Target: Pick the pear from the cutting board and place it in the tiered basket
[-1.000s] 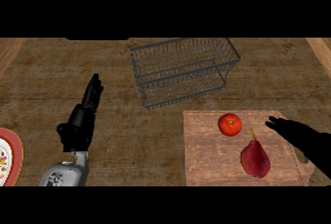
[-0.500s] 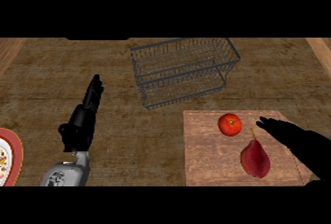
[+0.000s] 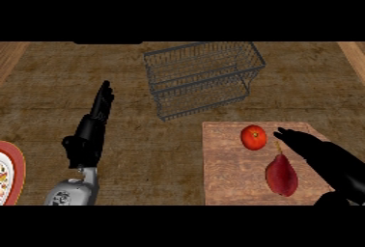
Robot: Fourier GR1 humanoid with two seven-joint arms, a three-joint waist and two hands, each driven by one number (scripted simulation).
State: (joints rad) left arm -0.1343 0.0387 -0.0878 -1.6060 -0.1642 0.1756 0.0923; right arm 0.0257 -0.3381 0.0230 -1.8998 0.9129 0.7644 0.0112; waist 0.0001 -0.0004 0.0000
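Poised beside the pear (image 3: 282, 174), nothing grasped yet.
Left to right: plate (image 3: 14, 169) at the edge; left hand (image 3: 87, 137) resting open, fingers up, out of the way; tiered basket (image 3: 203, 79) behind, open-topped, bare counter (image 3: 164, 149) before it; cutting board (image 3: 228, 185) with tomato (image 3: 254, 137), pear beside; right hand (image 3: 319, 153) straight-fingered, empty, just right of it.
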